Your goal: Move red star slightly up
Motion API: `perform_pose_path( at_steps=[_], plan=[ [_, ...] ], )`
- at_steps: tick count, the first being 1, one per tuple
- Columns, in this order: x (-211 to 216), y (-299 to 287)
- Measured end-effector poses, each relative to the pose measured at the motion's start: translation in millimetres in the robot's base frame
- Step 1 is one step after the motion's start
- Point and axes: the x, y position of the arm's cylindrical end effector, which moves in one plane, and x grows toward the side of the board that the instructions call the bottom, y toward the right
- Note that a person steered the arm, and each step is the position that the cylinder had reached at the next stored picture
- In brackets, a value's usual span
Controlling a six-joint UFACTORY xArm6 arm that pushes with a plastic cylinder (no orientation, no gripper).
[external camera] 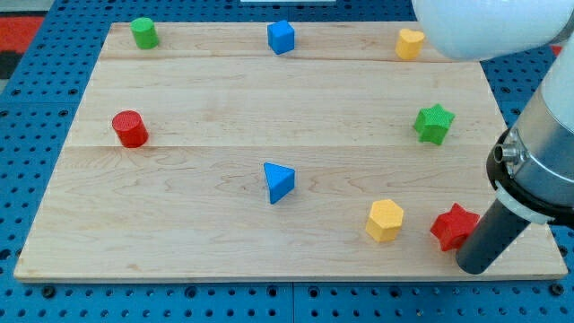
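Near the view's bottom right corner of the wooden table [224, 99], the red star [453, 226] lies close to the front edge, with my tip [473, 266] just beside it on its lower right, touching or nearly touching the star's edge; the exact contact cannot be made out. The end effector is only a plain dark rod with nothing to open or close, and it holds nothing; it points straight down from a grey and white arm body that fills the view's right side and top right corner. Just to the left of the red star sits a yellow hexagonal block [385, 220], near it but apart. Above them, by the right edge, is a green star [434, 123]. A blue triangular block [278, 182] rests near the middle of the table, a little below centre. On the left side stands a red cylinder [130, 128], well apart from everything else. Along the top edge, from the view's left to right, are a green cylinder [143, 32], a blue cube [281, 37] and a yellow block [410, 43] of rounded, perhaps heart-like shape, which lies just beside the white arm body in the view.
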Motion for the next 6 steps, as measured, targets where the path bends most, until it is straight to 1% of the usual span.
perform_pose_path(
  at_steps=[3,6],
  plan=[
    [-14.6,-6.5],
    [-15.0,-16.9]
  ],
)
